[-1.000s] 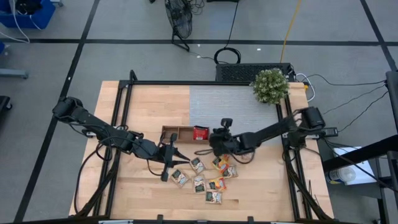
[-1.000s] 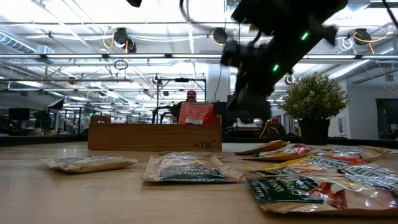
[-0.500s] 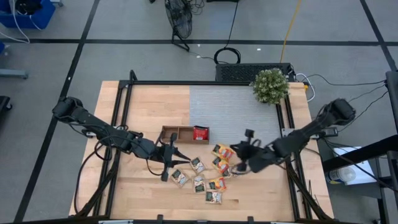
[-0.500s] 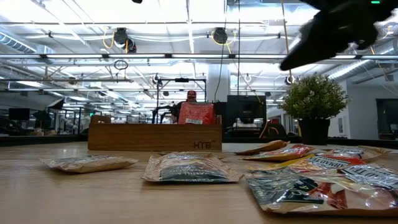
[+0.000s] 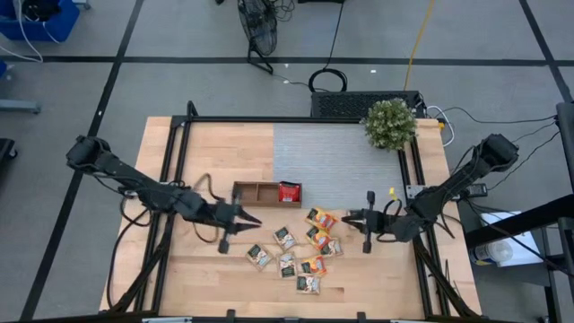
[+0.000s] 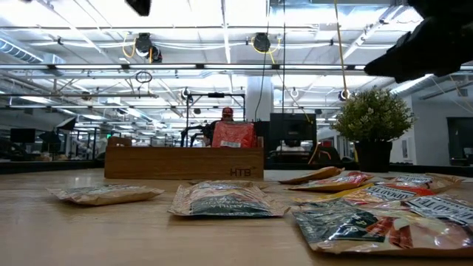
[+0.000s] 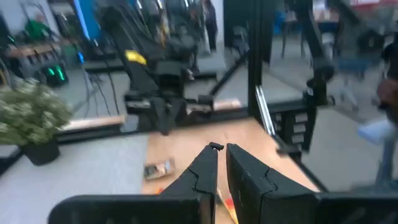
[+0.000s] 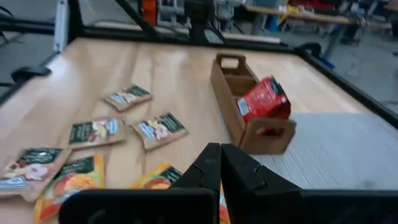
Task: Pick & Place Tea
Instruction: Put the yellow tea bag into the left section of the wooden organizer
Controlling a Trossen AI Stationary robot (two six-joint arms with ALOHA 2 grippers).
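Observation:
Several flat tea sachets (image 5: 300, 251) lie loose on the wood near the table's front, also in the right wrist view (image 8: 160, 129) and in the low view (image 6: 225, 199). One red sachet (image 5: 289, 191) stands in the right end compartment of the brown wooden tray (image 5: 256, 191), leaning on its wall (image 8: 264, 102). My right gripper (image 5: 348, 215) hovers right of the sachets, pointing left, shut and empty (image 8: 219, 149). My left gripper (image 5: 254, 218) hovers left of them, pointing right; its fingers (image 7: 222, 148) stand shut but for a thin slit, with nothing between.
A potted plant (image 5: 389, 124) stands at the far right corner. A grey mat (image 5: 336, 157) covers the far right half of the table. A black frame rail (image 5: 408, 179) runs along the table's right edge. Bare wood lies far left (image 5: 215, 152).
My right gripper has drawn back from the tray's right end toward the table's right edge, rolling and tipping up as it went, and has stayed shut. My left gripper has pulled back a little toward the left edge and tipped up to level. The sachets have kept still.

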